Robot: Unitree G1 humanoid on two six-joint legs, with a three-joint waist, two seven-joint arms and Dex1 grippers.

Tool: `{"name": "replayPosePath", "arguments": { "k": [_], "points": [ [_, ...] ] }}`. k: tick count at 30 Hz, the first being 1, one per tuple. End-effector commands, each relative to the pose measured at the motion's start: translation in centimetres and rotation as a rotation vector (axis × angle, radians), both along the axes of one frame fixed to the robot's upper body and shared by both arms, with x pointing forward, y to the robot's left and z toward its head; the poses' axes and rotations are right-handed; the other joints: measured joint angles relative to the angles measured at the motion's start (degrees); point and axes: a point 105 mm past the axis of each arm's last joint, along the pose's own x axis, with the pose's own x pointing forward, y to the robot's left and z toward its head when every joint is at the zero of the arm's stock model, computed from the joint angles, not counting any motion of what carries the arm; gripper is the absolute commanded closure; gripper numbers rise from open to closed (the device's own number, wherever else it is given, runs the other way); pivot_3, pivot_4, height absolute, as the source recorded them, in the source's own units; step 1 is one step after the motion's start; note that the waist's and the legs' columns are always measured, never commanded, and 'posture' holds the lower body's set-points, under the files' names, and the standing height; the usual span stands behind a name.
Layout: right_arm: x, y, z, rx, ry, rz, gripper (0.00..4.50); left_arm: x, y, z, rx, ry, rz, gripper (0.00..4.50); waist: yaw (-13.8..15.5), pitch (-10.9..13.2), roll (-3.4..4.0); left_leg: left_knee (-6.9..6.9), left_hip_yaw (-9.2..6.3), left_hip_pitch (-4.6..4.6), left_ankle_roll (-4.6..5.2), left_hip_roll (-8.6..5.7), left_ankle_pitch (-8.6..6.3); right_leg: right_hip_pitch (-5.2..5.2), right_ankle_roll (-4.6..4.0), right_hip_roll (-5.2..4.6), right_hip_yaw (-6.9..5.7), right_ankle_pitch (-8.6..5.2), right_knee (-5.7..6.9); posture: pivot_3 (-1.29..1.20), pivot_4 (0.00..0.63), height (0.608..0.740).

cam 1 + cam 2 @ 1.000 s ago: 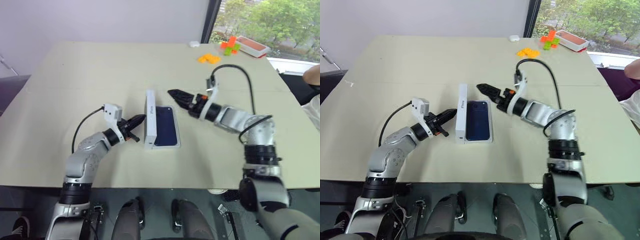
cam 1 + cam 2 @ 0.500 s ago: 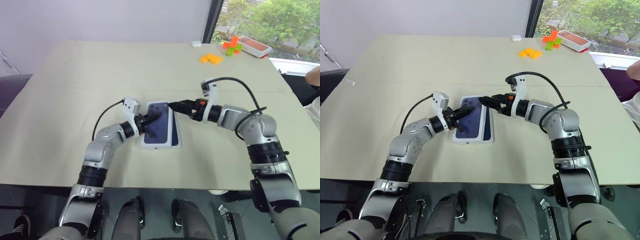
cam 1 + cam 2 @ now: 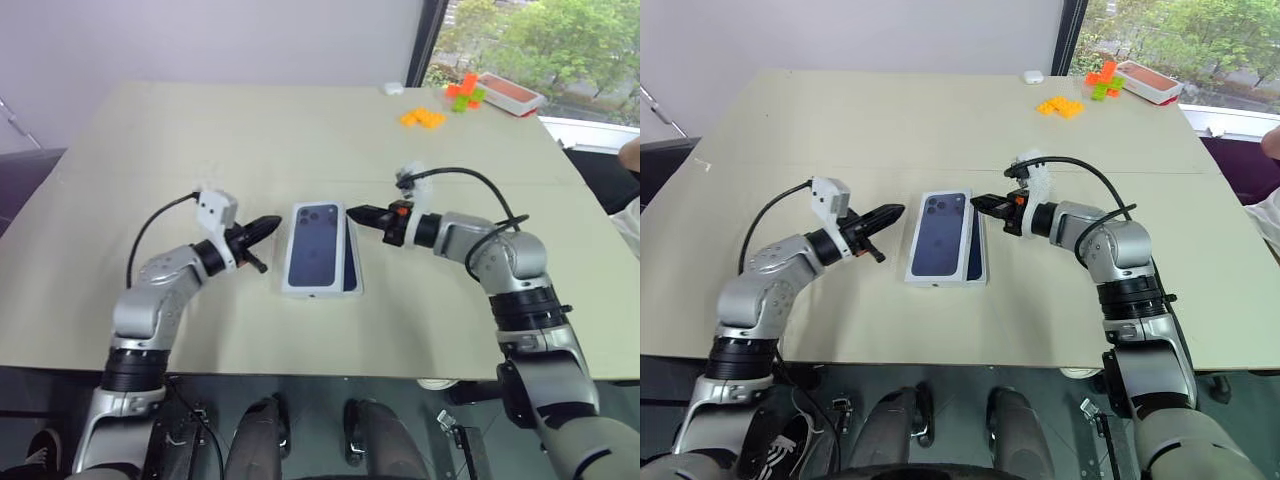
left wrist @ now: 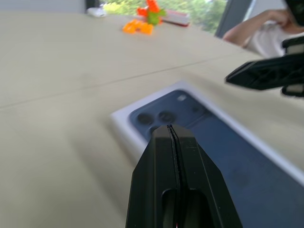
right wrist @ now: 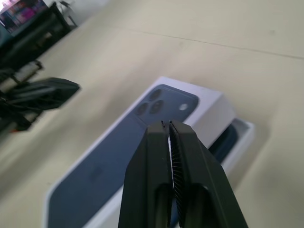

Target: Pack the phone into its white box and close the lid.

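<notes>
Lying printed side up on the beige table, the lid shows a dark navy phone back with a cluster of 3 lenses at its far left corner, framed by a thin white border. It sits skewed over the white box — shifted toward the robot's left, so a strip of the tray stays uncovered along the right side. In that strip a band of the phone shows, glossy and dark blue, lying inside the box. The right wrist view gives the same overlap: the lid's white corner rides above the tray's edge, with dark blue showing in the gap.

The left gripper hovers just beside the lid's left edge, apart from it, its 2 black fingers pressed together and holding nothing. The right gripper points at the box's far right corner from the other side, very near it; whether it touches cannot be told. Its fingers are also pressed together — empty.

Well away at the table's far right lie orange blocks, a small white object and a red-and-white tray with orange and green blocks beside it.
</notes>
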Motion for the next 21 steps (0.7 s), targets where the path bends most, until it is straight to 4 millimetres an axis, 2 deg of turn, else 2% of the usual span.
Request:
{"name": "replayPosePath", "arguments": {
  "k": [1,7,11,21],
  "points": [
    [-0.2,0.2,1.7,-0.064,-0.123,0.041,4.44,-0.3,1.5,0.8,0.024,-0.021,0.02,4.5,0.0,0.0,0.0,0.0,0.0,-0.02,0.0,0.0,0.0,-0.03,0.0,0.0,0.0,0.0,0.01,0.0,0.15,0.74],
    [-0.8,-0.1,0.8,-0.224,-0.194,0.104,4.44,-0.2,2.4,-1.3,0.114,0.044,0.024,4.5,0.1,0.0,0.0,0.0,0.02,-0.03,-0.06,0.0,-0.03,-0.06,-0.02,-0.04,0.0,0.0,0.02,0.0,0.15,0.74],
    [-1.3,-0.2,-0.2,-0.313,-0.226,0.146,4.44,-0.2,1.7,-2.5,0.17,0.045,-0.003,4.5,0.1,0.0,0.0,0.01,0.03,-0.11,-0.06,0.0,-0.03,-0.13,-0.02,-0.08,0.01,0.0,0.0,0.0,0.15,0.74],
    [-2.0,0.4,-0.8,-0.366,-0.264,0.181,4.44,-0.1,-0.9,-4.4,0.183,0.118,-0.09,4.5,0.1,0.0,0.0,0.05,0.04,-0.19,-0.04,0.0,0.02,-0.28,-0.02,-0.03,0.02,0.01,0.12,0.0,0.15,0.74]
  ]
}}
